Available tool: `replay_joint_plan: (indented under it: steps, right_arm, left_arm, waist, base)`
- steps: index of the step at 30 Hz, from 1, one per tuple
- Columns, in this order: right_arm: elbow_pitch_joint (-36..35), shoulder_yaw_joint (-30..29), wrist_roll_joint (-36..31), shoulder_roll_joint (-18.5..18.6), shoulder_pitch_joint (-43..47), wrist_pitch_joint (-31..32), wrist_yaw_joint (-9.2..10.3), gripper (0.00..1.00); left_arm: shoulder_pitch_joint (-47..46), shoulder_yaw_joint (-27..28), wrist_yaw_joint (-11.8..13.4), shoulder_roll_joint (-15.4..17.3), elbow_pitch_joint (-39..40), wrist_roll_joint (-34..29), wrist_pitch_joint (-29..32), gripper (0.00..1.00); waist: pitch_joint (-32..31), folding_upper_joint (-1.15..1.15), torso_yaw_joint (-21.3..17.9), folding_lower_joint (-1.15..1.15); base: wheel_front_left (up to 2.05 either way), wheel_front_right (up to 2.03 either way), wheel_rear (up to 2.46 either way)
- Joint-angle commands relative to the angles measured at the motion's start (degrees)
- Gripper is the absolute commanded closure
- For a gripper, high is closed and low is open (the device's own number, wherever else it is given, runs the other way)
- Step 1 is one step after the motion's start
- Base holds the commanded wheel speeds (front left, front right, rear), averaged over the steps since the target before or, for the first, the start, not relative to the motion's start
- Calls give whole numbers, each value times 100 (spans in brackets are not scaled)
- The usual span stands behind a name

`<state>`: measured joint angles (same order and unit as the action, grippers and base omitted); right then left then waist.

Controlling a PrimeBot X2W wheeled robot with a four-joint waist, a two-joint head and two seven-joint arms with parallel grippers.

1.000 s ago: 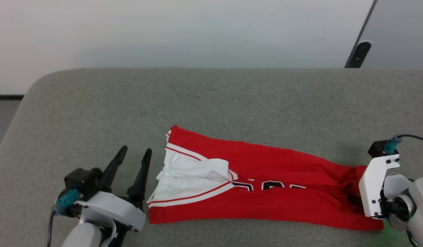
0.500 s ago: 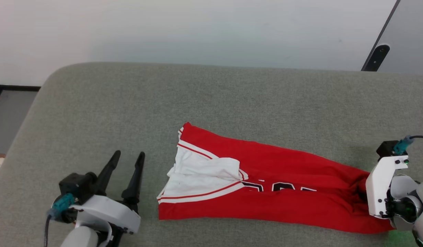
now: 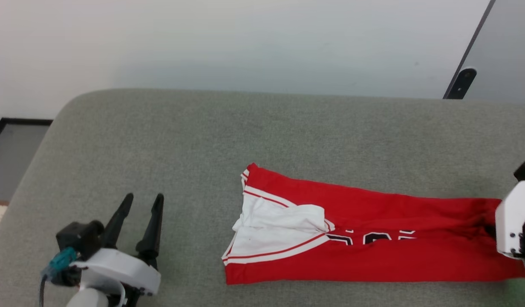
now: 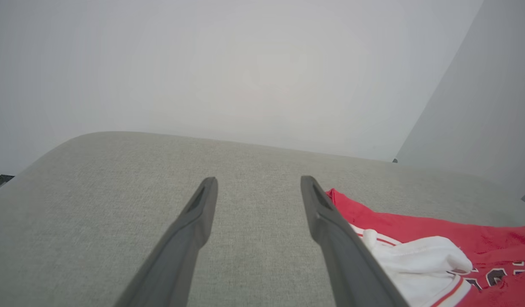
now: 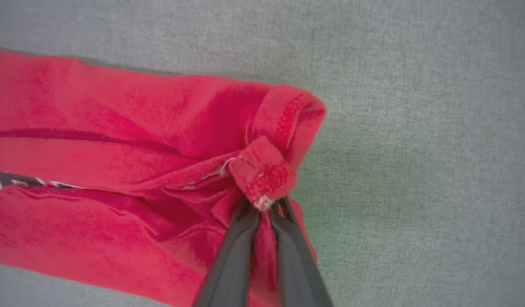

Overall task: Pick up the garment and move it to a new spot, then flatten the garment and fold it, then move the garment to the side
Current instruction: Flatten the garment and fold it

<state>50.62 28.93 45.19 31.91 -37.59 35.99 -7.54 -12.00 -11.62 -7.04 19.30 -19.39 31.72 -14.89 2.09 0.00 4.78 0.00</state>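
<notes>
My right hand (image 5: 264,204) just clenched on the hem of the red soft jersey T-shirt (image 3: 373,262), lying stretched along the grey fabric counter (image 3: 194,128); left hand (image 3: 144,198) spread, idle. Relocation can start, I judge.

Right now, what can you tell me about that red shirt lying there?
The red shirt is a soft jersey, folded lengthwise into a long band lying on the grey fabric surface. A white sleeve with red-and-white striped trim lies crumpled on top at its left end, and black white-outlined characters peek out along the fold. At its right end the cloth is bunched where the right claw pinches the stitched hem.
</notes>
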Motion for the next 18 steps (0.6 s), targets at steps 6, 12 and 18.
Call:
replay_joint_plan:
  steps: [6,12,18]
  right_arm:
    - [-642,-59,521,-294,-105,417,9,100]
    - [-1103,-207,534,-760,-240,584,9,100]
    - [-1333,-446,75,-1773,-458,690,9,100]
  left_arm:
    - [351,168,108,67,29,184,-19,0]
    - [502,244,154,107,117,291,58,0]
    - [404,160,184,55,209,320,147,0]
  waist:
    - [-368,0,-229,0]
    - [-520,0,-295,0]
    - [-602,0,-88,0]
  base:
    - [0,0,0]
    - [0,0,0]
    - [0,0,0]
